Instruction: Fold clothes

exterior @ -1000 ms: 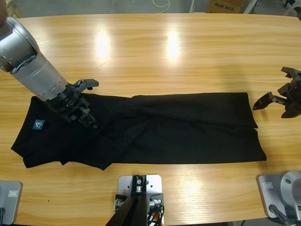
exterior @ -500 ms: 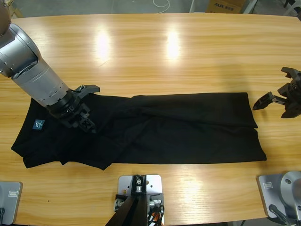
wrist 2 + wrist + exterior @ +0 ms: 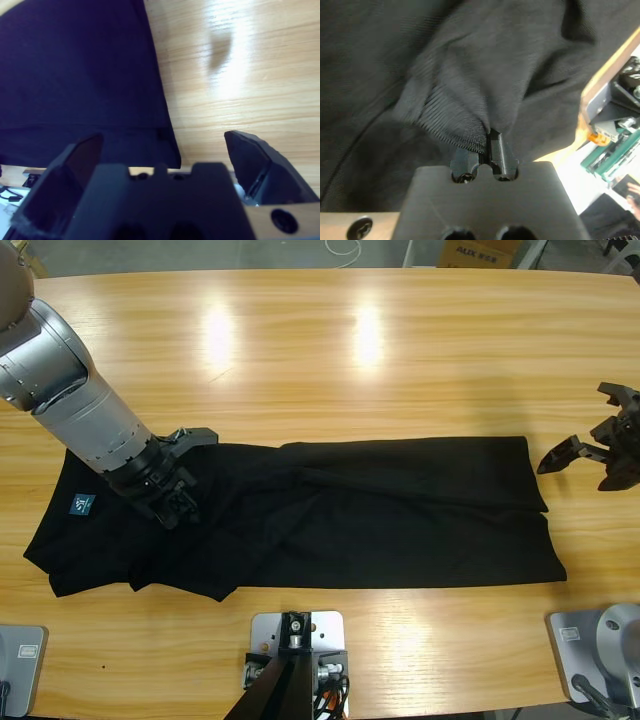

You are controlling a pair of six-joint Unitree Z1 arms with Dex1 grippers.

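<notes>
Now, starting at the left of the table [image 3: 400, 360], the left gripper [image 3: 178, 508] is down on the collar end of the polo shirt [image 3: 380, 515], and the wrist view shows its jaws clenched tight on a ribbed fold of the black knit. Just beside it, nearer the left edge, the teal neck label [image 3: 82, 505] faces up. Moving along, the shirt lies in a long band across the near half of the table, sides apparently turned in, with loose wrinkles near the collar and a flatter run toward the hem. Out at the far right, the right gripper [image 3: 600, 452] sits off the cloth, just beside the hem corner, jaws spread wide and holding nothing. By my read, the lengthwise narrowing is done; the end-to-end folds that would make a compact bundle are not yet made, so call it roughly midway.
</notes>
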